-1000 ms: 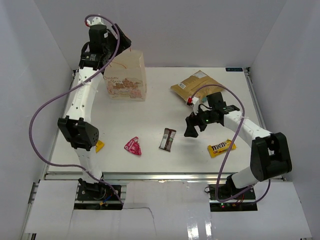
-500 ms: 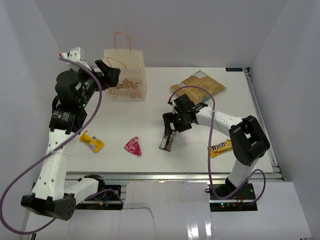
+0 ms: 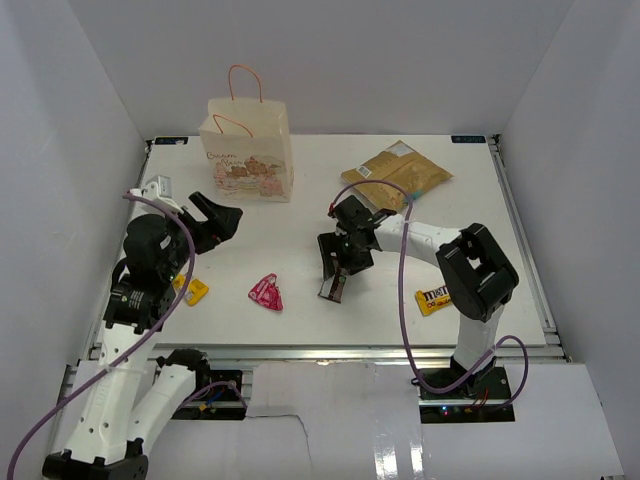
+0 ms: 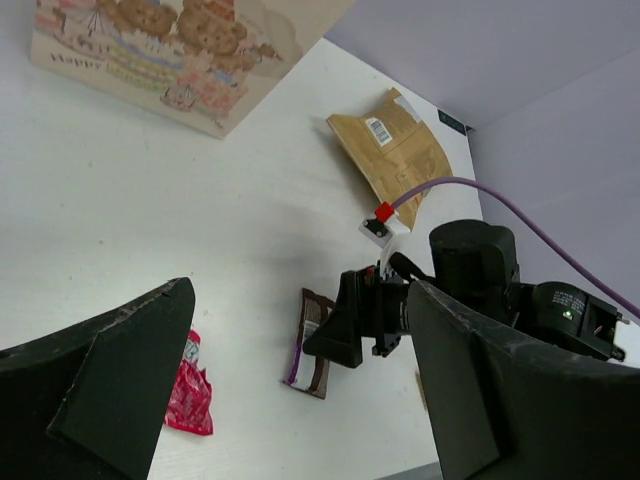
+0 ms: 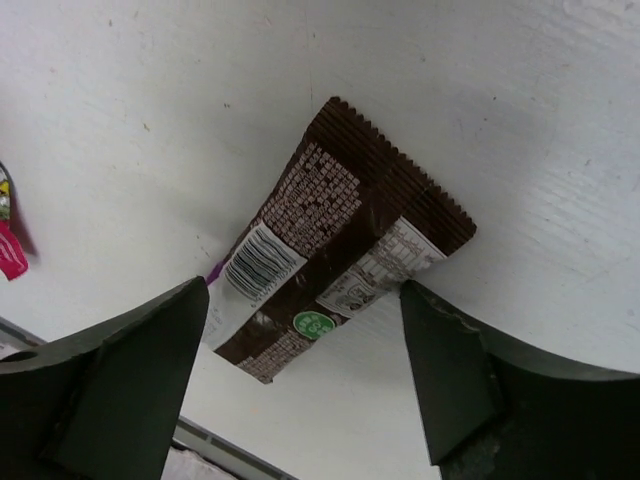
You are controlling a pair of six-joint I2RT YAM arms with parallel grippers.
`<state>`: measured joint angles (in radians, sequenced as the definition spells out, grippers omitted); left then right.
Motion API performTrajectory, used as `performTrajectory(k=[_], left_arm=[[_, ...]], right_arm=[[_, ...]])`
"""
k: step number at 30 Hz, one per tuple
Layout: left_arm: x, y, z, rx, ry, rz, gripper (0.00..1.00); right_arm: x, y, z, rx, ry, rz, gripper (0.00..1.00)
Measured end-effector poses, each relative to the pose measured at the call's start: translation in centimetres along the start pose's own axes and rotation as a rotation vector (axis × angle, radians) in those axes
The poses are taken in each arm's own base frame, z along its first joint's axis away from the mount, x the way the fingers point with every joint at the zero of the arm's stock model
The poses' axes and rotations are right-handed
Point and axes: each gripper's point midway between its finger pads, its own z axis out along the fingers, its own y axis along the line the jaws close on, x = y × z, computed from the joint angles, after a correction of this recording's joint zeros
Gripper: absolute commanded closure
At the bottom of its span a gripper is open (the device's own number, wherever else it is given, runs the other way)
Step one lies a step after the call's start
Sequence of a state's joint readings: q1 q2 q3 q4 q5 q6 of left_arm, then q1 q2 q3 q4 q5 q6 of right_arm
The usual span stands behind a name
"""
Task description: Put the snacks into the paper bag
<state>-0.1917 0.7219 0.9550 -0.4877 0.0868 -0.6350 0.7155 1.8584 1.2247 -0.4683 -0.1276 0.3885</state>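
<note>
Dark brown bar wrapper (image 5: 330,240) lies just beneath your right gripper (image 5: 302,290), fingers spread and empty, its long axis slanting across their gap; your left gripper (image 3: 218,212), likewise spread, is well apart.

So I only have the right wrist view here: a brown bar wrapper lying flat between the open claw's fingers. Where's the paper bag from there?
Observer: The paper bag stands upright at the far side of the table, farther out than the right claw and to its left.
Operator: Is the left claw carrying anything?
Observer: No, the left claw is open and empty, above the table's left side.
Operator: Any snacks bagged yet?
Observer: I can't see into the bag. The tan pouch, M&M's packet, pink packet and yellow-orange packet all lie on the table.
</note>
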Motion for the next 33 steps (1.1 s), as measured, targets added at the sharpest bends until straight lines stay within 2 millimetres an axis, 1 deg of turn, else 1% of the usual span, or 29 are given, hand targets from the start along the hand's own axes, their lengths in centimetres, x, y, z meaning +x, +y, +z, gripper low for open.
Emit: performTrajectory(k=[4, 5, 7, 10, 11, 13, 14, 15, 18, 21, 24, 25, 27, 28, 30, 31, 33], left_arm=[[2.2, 1.3, -1.0, -0.025, 0.032, -0.058, 0.02], [2.6, 1.5, -1.3, -0.028, 0.035, -0.067, 0.02], [3.4, 2.0, -1.8, -0.035, 0.042, -0.087, 0.02], [4.6, 2.6, -2.0, -0.042, 0.059, -0.116, 0.02], [5.2, 2.9, -1.9, -0.047, 0.071, -0.127, 0.02], [6.9, 3.9, -1.5, -0.067, 0.113, -0.153, 0.02], [7.9, 4.4, -1.3, -0.077, 0.136, -0.165, 0.02], [8.9, 5.0, -1.1, -0.09, 0.161, -0.178, 0.02], [12.5, 6.9, -0.4, -0.129, 0.246, -0.231, 0.02], [16.2, 8.8, -0.1, -0.187, 0.349, -0.285, 0.02], [18.3, 9.8, 0.2, -0.228, 0.425, -0.325, 0.02], [18.8, 10.0, 0.4, -0.238, 0.444, -0.336, 0.02], [19.5, 10.1, 0.6, -0.248, 0.474, -0.353, 0.02], [19.7, 10.2, 0.8, -0.251, 0.487, -0.362, 0.02], [20.3, 10.4, 1.1, -0.261, 0.51, -0.377, 0.03], [20.7, 10.5, 1.2, -0.266, 0.523, -0.383, 0.03], [21.6, 10.9, 1.3, -0.287, 0.556, -0.396, 0.04]], right_arm=[[0.0, 0.0, 0.4, 0.008, 0.001, -0.003, 0.34], [-0.1, 0.0, 0.4, 0.013, 0.0, -0.003, 0.42], [-0.1, -0.3, 0.5, 0.03, -0.003, -0.007, 0.46], [-0.2, -0.7, 0.6, 0.054, -0.01, -0.017, 0.58], [-0.2, -0.8, 0.7, 0.061, -0.013, -0.021, 0.67], [-0.3, -1.1, 0.7, 0.076, -0.019, -0.033, 0.78], [-0.4, -1.2, 0.7, 0.079, -0.022, -0.04, 0.89], [-0.5, -1.2, 0.6, 0.078, -0.027, -0.047, 0.92], [-1.2, -1.2, 0.2, 0.061, -0.05, -0.072, 0.92], [-2.3, -1.8, -0.4, 0.032, -0.075, -0.118, 0.92], [-3.8, -1.9, -1.6, -0.052, -0.102, -0.214, 0.92], [-4.8, -1.6, -2.2, -0.093, -0.122, -0.264, 0.92], [-7.8, -0.5, -4.0, -0.161, -0.199, -0.372, 0.92], [-9.6, 0.3, -5.2, -0.19, -0.251, -0.437, 0.92], [-13.3, 2.4, -8.1, -0.233, -0.37, -0.563, 0.92], [-15.5, 3.6, -9.9, -0.244, -0.44, -0.627, 0.92], [-20.3, 6.3, -14.2, -0.243, -0.614, -0.75, 0.92]])
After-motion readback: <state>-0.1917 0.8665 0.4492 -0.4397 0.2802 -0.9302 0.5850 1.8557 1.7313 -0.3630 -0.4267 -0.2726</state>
